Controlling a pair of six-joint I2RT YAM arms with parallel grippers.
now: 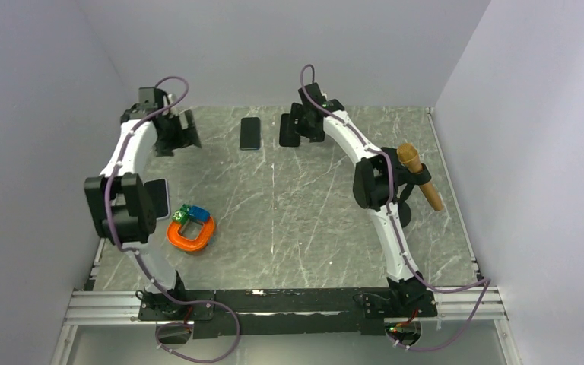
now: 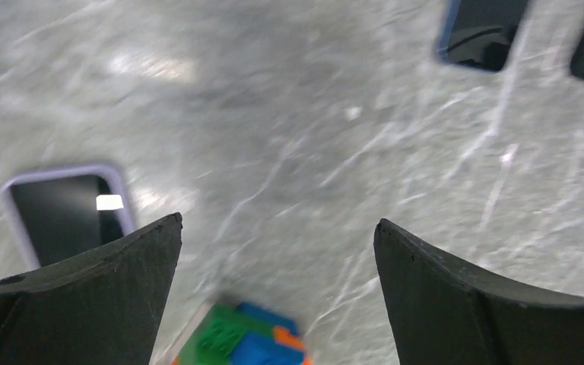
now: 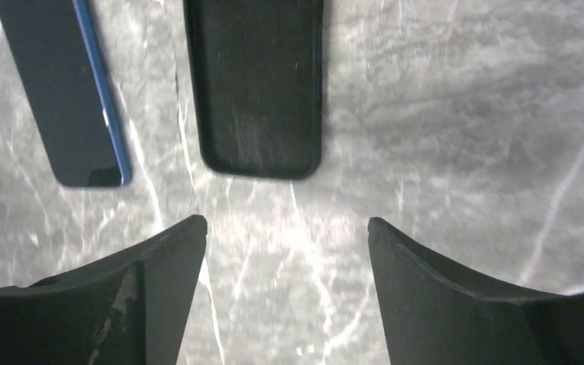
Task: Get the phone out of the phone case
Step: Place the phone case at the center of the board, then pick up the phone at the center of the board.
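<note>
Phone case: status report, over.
Left gripper open, empty; right gripper same. Blue phone bare beside black case, apart. Second phone in lavender case. Nothing obstructing.

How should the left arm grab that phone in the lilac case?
Probably across its two long edges, coming straight down from above. The cased phone lies flat, screen up, so only its narrow width offers opposing sides to pinch. The left gripper is open and would first need to shift over it.

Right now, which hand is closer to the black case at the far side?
Right. The right hand hovers with the black case just ahead of its fingers; the left hand is farther off, on the other side of the blue phone.
</note>
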